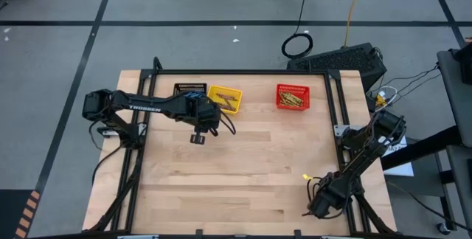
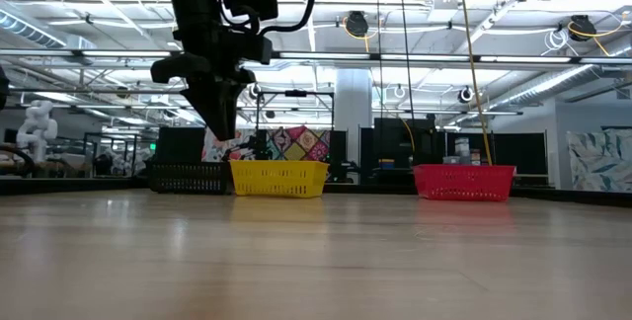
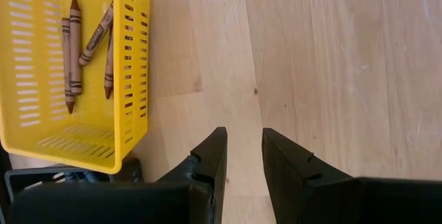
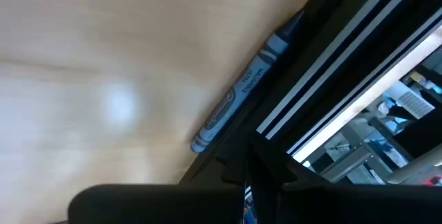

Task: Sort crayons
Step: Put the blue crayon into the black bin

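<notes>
Left gripper (image 3: 243,156): fingers narrowly apart, empty, over bare wood beside yellow mesh basket (image 3: 131,79) in upper-left frame
Right gripper (image 1: 322,204): closed, lower right
Crayons: brown sticks (image 3: 72,51) in yellow basket; blue one (image 4: 242,89) on pale wooden tabletop (image 1: 243,172)
Writing: "TROSSEN" on left arm (image 1: 145,107)

free: bare table (image 1: 243,172) centre and front | blocked: far edge, black basket (image 1: 189,89), yellow basket (image 1: 225,97), red basket (image 1: 293,97)

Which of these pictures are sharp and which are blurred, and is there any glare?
Left wrist view: sharp; brown crayons in the yellow mesh basket show clearly. Right wrist view: soft, close-up blur on the blue crayon, with a pale glare patch on the wooden table. Low view: bright ceiling lights, near tabletop blurred.
</notes>
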{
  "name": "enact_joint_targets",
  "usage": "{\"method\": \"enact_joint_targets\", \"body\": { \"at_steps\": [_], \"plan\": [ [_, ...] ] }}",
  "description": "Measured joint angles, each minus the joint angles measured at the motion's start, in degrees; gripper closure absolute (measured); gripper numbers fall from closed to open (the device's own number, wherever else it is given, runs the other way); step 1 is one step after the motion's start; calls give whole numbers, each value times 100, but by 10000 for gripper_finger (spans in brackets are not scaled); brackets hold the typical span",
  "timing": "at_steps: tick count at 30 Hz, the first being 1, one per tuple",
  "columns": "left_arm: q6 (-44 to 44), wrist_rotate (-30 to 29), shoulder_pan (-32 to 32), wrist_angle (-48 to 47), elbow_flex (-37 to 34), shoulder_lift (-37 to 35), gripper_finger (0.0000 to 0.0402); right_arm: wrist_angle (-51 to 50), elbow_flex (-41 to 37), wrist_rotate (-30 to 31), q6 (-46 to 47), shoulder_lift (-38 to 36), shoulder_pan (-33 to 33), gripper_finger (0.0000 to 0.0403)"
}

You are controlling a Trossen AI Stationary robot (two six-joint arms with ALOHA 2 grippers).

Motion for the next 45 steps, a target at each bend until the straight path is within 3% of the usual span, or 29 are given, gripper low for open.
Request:
{"method": "enact_joint_targets", "body": {
  "at_steps": [12,18,29,45],
  "plan": [
    [4,1,0,-5,0,0,317,148,153,52,180,-6,-57,403],
    [7,2,0,11,0,-2,317,607,306,356,506,16,-75,403],
    [7,28,0,2,0,-2,317,233,311,398,679,14,30,403],
    [9,32,0,-3,0,-2,317,140,287,65,445,27,36,403]
  ]
}}
